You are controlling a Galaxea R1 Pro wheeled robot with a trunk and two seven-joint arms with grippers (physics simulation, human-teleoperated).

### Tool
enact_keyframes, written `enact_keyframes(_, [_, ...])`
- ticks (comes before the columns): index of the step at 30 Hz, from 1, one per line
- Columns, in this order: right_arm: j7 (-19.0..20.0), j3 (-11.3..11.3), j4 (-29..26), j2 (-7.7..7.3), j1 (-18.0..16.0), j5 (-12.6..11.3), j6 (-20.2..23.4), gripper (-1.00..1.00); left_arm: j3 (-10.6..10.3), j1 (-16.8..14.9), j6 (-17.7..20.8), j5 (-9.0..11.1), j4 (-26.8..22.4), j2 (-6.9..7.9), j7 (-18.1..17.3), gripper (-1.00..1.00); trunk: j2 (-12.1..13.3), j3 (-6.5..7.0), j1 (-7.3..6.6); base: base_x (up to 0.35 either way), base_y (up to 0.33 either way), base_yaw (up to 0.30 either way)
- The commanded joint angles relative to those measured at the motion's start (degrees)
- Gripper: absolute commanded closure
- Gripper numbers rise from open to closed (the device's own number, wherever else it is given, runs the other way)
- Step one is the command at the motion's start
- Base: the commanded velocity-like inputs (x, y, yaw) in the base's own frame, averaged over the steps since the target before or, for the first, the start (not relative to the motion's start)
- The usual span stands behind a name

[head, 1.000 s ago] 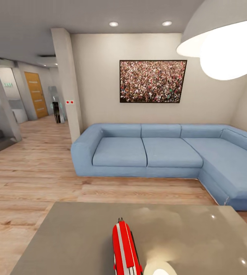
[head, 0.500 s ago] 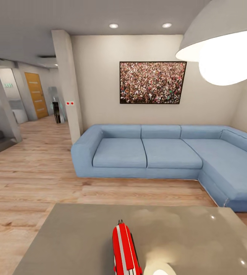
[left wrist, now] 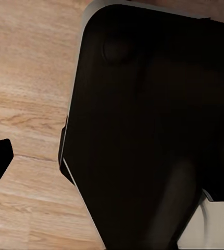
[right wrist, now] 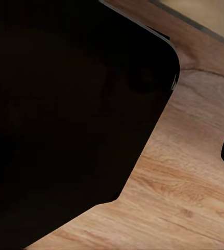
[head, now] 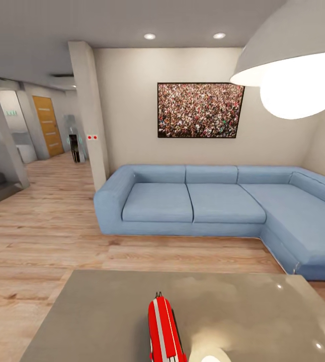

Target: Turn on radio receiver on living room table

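Radio receiver [head: 165,329], red w/ white stripes, sits bottom center of head view on the glossy table [head: 102,311], sofa [head: 218,206] beyond. Looks light, rigid, smooth-shelled; prob. best steadied by its thin top handle. Claws' state: can't tell from wrist views.

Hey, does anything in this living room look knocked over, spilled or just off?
Nothing stands out. The red radio receiver sits on the grey table, cut off by the head view's bottom edge. The blue sofa looks tidy and the crowd picture hangs level. No spills on the wood floor.
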Motion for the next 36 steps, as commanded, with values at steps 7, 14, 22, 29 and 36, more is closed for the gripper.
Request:
enact_keyframes(7, [0.00,0.00,0.00,0.04,0.00,0.00,0.04,-1.00,0.00,-0.01,0.00,0.00,0.00,0.00,0.00,-1.00,2.82,1.25,-1.54,0.000,0.000,0.000])
enact_keyframes(14, [0.00,0.08,0.00,-0.07,0.00,0.08,-0.68,-1.00,0.00,0.00,0.00,0.00,0.00,0.00,0.00,-1.00,3.62,1.12,-1.98,0.000,0.000,0.000])
enact_keyframes(22, [0.00,0.00,0.00,-0.09,0.00,0.02,-0.87,-1.00,0.00,0.02,0.00,0.00,0.00,0.00,0.06,-1.00,3.62,0.40,-1.98,0.000,0.000,0.000])
enact_keyframes(29, [0.00,0.00,0.00,-0.09,0.00,0.01,-0.88,-1.00,0.01,0.01,0.00,0.00,0.00,0.06,0.03,-1.00,3.62,-0.24,-1.98,0.000,0.000,0.000])
enact_keyframes(36, [0.00,0.00,0.00,-0.09,0.00,0.00,-0.88,-1.00,0.00,0.02,0.00,0.00,0.00,0.01,0.00,-1.00,6.03,0.19,-3.30,0.000,0.000,0.000])
